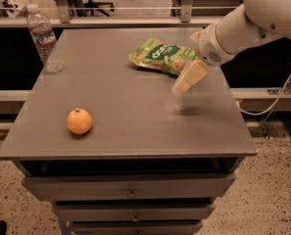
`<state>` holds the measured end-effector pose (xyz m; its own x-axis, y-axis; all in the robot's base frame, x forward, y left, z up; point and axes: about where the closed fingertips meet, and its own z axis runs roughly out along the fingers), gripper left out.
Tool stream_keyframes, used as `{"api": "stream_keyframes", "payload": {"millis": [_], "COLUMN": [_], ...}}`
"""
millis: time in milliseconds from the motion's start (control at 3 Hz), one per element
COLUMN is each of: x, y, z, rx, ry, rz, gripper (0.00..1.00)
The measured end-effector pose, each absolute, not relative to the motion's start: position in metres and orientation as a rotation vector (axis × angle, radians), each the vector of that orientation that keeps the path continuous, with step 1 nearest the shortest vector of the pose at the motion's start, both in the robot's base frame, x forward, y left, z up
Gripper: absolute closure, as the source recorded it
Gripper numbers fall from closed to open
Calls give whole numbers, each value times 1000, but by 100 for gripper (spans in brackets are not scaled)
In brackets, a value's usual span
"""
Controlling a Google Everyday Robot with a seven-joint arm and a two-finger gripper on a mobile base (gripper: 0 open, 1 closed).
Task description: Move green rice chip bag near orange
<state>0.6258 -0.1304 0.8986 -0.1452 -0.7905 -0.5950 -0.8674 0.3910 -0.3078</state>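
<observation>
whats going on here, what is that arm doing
A robot arm reaches in from the view's right, its gripper hanging over the grey table just in front of the green rice chip bag, not holding it. The bag lies near the back; the orange sits apart at the front left. A water bottle stands back left.

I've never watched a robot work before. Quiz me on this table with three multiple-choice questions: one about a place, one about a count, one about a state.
1. Where on the table is the orange?
A) near the front-left corner B) back right C) dead centre

2. How many bottles stand on it?
A) one B) two C) three

3. The green rice chip bag is:
A) hanging in the air B) lying on the tabletop C) inside a drawer

Answers:
1 A, it sits alone near the front left.
2 A, only one stands at the back left.
3 B, it lies flat at the back, with the gripper hovering by its near right edge.
</observation>
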Motion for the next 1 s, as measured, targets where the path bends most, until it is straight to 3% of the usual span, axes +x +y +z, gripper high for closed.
{"api": "stream_keyframes", "payload": {"millis": [667,1000], "x": [705,727], "y": [-110,-110], "z": [876,868], "rx": [-1285,-1250], "ry": [1914,1931], "rz": [159,158], "gripper": [0,17]}}
